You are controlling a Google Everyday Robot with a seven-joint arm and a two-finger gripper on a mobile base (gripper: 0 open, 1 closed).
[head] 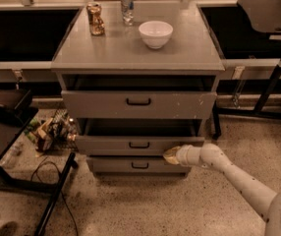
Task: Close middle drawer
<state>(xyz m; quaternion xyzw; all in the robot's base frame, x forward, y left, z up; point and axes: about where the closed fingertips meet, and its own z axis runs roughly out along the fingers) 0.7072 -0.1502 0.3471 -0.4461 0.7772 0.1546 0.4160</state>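
The middle drawer (139,144) is a wide grey drawer with a small black handle. It stands partly pulled out of the grey cabinet (130,53), with a dark gap above its front. My gripper (172,155) is on the end of the white arm reaching in from the lower right. Its yellowish tip is shut and empty, and presses against the lower right part of the middle drawer's front.
The top drawer (138,103), with white chip marks, is also slightly open; the bottom drawer (139,165) sits below. A white bowl (155,33) and two cans (95,18) stand on the cabinet top. A black stand (13,132) and clutter (49,132) lie left. A table leg (270,82) stands right.
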